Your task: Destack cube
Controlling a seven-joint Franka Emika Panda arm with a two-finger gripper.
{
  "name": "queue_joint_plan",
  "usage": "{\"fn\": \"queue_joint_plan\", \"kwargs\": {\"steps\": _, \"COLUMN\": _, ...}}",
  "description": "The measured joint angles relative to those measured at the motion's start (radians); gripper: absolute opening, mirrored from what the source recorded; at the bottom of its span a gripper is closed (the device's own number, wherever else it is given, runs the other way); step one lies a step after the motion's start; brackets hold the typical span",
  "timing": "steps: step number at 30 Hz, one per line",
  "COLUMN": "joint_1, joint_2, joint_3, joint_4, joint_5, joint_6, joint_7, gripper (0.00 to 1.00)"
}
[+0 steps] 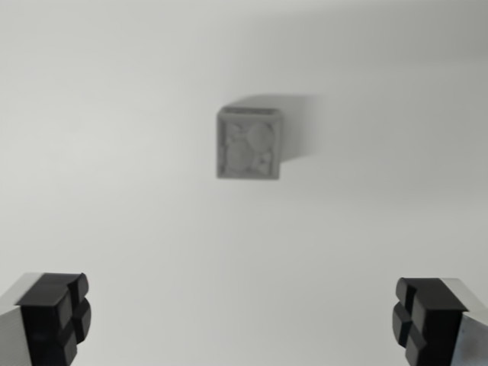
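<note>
Honestly, you're still at square one on this destack. From the wrist view, the grey cube (249, 143) sits out on the plain white table (114, 191), a little past the middle of the frame toward the far side and just a touch right of centre. You're looking almost straight down on its top face, which has some round raised pattern on it, though it's too blurry to make out properly. It throws a soft shadow off to the right. I can't tell from this angle whether there's a second cube underneath, since only the top and a sliver of the far side show.

Your gripper (244, 324) is hanging well short of it on the near side, jaws spread wide with nothing between them, one black pad (57, 316) at each bottom corner. So nothing's grabbed and nothing's lifted. Everything's still left: line up over the cube, drop, pinch the top one, carry it off and set it down.
</note>
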Motion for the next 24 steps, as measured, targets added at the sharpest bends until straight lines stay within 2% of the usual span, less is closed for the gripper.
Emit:
{"fn": "queue_joint_plan", "kwargs": {"steps": 13, "joint_1": 0.0, "joint_2": -0.024, "joint_3": -0.001, "joint_4": 0.044, "joint_5": -0.004, "joint_6": -0.068, "joint_7": 0.003, "gripper": 1.0}}
{"fn": "queue_joint_plan", "kwargs": {"steps": 24, "joint_1": 0.0, "joint_2": -0.029, "joint_3": -0.001, "joint_4": 0.054, "joint_5": -0.005, "joint_6": -0.084, "joint_7": 0.003, "gripper": 1.0}}
